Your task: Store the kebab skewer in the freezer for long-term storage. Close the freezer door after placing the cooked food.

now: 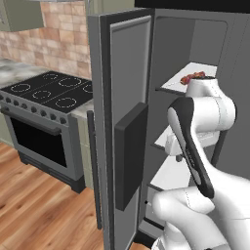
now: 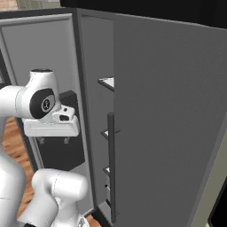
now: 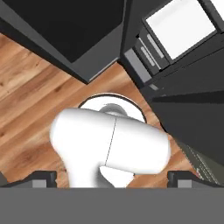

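The kebab skewer (image 1: 193,77), reddish-brown chunks on a thin stick, lies on an upper white shelf inside the freezer (image 1: 171,53). The freezer door (image 1: 122,122) stands wide open, with the back of its black panel facing the compartment. My gripper (image 2: 54,141) hangs in front of the opening, below the skewer's shelf, pointing down at the floor. It is open and holds nothing. In the hand view my gripper (image 3: 112,178) looks down past the door's lower edge (image 3: 74,30) at the wood floor.
A stove with a black cooktop (image 1: 49,93) and an oven below stands left of the open door. The fridge's plain grey door (image 2: 168,124) with its long bar handle (image 2: 111,164) is on the right. Wood floor (image 1: 34,205) lies in front.
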